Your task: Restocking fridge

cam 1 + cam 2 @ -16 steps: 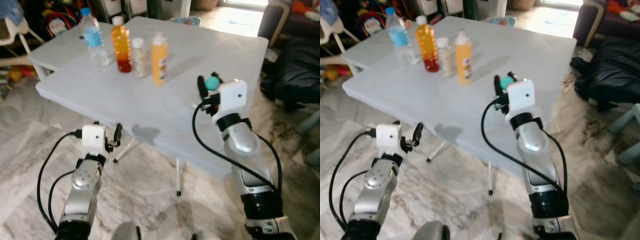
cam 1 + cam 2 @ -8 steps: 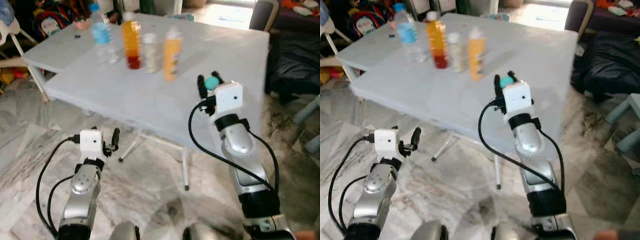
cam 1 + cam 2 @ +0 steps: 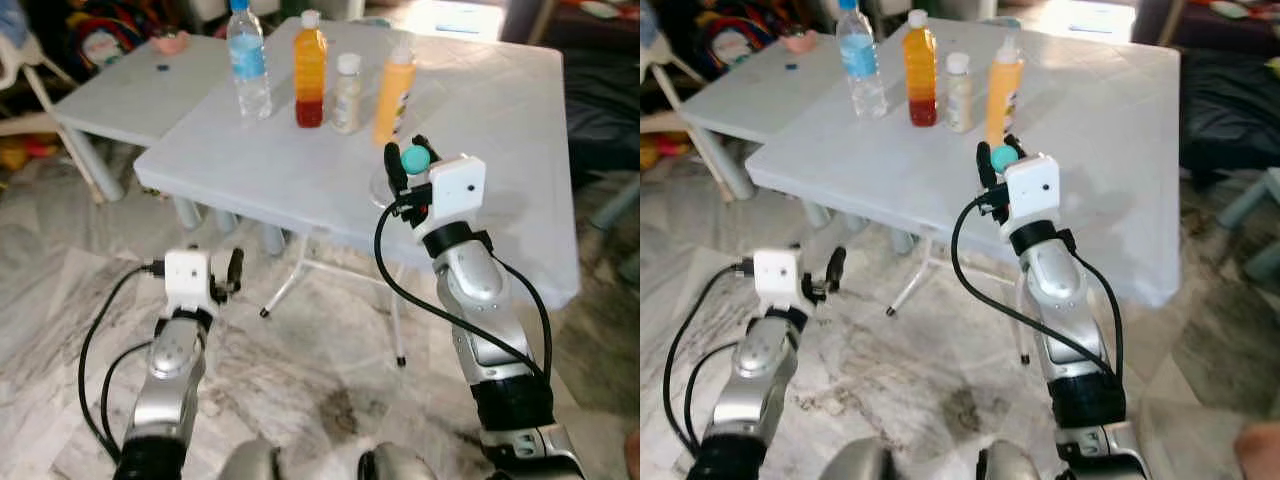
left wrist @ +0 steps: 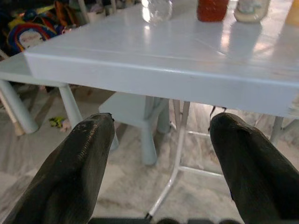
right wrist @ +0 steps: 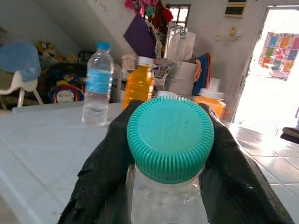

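My right gripper (image 3: 404,168) is clamped on a clear bottle with a teal cap (image 5: 170,137), over the white table's (image 3: 490,120) near edge. My left gripper (image 4: 159,154) hangs spread wide in front of the table. Four bottles (image 3: 320,70) stand farther back.

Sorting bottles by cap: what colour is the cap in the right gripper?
Teal cap, clearest in the right wrist view.

No lettering, brand, number or sign can be read anywhere. The blue label band on the clear plastic water bottle (image 3: 247,62) and the printed patch on the orange squeeze bottle (image 3: 394,90), both on the white table, are too blurred.
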Available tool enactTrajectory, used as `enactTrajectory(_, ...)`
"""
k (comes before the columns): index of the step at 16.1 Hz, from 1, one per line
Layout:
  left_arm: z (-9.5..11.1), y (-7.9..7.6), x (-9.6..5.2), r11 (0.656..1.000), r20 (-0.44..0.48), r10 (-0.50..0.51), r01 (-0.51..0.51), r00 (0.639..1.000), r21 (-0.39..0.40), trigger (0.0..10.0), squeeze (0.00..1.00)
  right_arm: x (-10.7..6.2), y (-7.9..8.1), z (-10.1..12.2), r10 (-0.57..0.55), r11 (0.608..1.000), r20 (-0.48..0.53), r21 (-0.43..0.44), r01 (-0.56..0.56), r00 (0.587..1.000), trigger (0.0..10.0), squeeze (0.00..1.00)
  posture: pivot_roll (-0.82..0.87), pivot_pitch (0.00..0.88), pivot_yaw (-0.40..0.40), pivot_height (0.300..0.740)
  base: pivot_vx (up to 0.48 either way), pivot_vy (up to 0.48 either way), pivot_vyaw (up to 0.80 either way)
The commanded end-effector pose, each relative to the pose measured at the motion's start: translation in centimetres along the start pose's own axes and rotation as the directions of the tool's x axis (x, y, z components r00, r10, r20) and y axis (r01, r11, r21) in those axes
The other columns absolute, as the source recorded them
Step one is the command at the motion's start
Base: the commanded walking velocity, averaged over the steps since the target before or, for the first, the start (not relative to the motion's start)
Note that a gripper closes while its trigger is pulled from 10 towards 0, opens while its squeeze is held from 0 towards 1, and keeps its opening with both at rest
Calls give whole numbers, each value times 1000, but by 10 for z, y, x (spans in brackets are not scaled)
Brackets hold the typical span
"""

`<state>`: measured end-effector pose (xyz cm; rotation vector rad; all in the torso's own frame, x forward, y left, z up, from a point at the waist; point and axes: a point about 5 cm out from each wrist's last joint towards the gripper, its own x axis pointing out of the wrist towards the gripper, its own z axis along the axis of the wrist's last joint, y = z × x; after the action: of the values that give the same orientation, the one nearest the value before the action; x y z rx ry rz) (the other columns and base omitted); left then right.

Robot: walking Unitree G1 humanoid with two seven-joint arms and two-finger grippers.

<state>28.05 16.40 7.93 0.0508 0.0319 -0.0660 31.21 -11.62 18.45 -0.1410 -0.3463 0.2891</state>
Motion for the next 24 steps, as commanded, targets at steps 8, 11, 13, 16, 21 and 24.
enactTrajectory(8,-2,10,-1,998,12,56,-57,998,29,10000,0,-4,42,-2,238,969,2,69,-238,971,10000,0,14,54,36,740,0,360,200)
enactTrajectory(11,-10,19,0,993,-39,98,-95,994,72,10000,0,-5,43,-6,240,967,-11,84,-239,971,10000,0,19,61,38,740,0,0,800)
enactTrajectory(13,-22,31,-11,993,-89,57,-47,994,108,10000,0,-18,31,-23,183,982,-75,67,-178,980,10000,0,21,67,41,740,0,0,800)
enactTrajectory(16,-27,46,-27,991,-104,85,-73,991,114,10000,0,-38,17,-42,90,993,-172,95,-74,981,10000,0,47,75,39,740,0,0,800)
enactTrajectory(21,-27,48,-52,974,-71,223,-219,972,58,10000,0,-55,7,-63,10,991,-254,134,25,967,10000,0,83,68,-14,740,0,0,800)
enactTrajectory(24,-40,51,-83,968,-147,252,-247,957,49,10000,0,-68,-8,-71,-63,985,-294,137,108,954,10000,0,95,47,-25,740,0,0,800)
